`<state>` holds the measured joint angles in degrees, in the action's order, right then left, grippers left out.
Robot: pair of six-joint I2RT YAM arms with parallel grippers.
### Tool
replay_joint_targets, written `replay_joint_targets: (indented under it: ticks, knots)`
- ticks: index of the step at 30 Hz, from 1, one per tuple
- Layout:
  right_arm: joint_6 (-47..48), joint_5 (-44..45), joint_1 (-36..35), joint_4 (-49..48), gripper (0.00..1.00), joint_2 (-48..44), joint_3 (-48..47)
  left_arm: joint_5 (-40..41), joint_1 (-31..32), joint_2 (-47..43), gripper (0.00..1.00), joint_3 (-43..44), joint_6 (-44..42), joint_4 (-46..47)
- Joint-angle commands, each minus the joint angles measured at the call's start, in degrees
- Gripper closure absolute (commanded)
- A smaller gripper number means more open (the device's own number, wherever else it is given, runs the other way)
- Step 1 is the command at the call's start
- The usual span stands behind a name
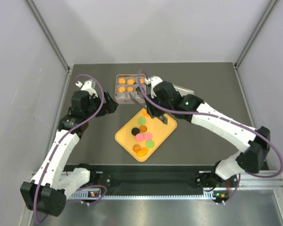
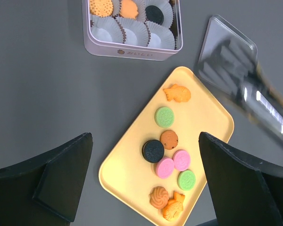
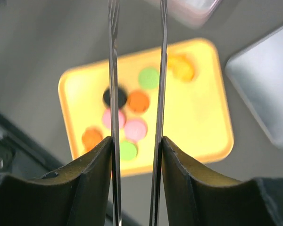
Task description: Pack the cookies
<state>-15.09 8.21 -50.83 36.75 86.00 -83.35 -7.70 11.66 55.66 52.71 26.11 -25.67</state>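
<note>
- Dark grey table [image 1: 207, 141] fills the floor of a white-walled booth, with a yellow tray [image 1: 161, 132] lying near its middle.
- Nine cookies [image 2: 166, 167] lie flat on the tray: orange, green, pink and one black, some touching.
- More cookies sit in white paper cups [image 2: 132, 30] inside the tin [image 2: 127, 52] just beyond the tray; other cups are bare.
- The tin's lid [image 3: 264, 94] lies on the table to the right of the tin.
- Left pincer [image 2: 145, 136] hangs above the table at the tray's left, its jaws spread fully wide and holding nothing.
- Right pincer [image 3: 137, 140] hovers over the tray's far end, closed partway around metal tongs [image 3: 114, 70], whose two blades stand slightly apart; I cannot tell whether their tips hold anything.
</note>
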Motion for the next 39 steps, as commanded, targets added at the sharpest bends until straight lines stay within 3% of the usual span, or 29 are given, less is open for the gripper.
replay_joint_targets:
  ticks: [1, 13, 39]
  knots:
    - [-1.51, -0.73, -4.54, 6.92, 0.57, -6.88, 5.63, -0.21, -0.41, -0.64, 0.01, -0.68, 0.17, 2.82]
    - [-6.88, -0.65, -15.79, 10.97, 0.56, -8.92, 13.83, -0.21, -0.32, -0.46, 0.01, -0.76, 0.26, 2.82]
    - [-5.48, 2.08, -16.85, 9.13, 0.51, -1.62, 10.84, 0.15, -0.41, -0.38, 0.01, -0.76, 0.08, 2.56]
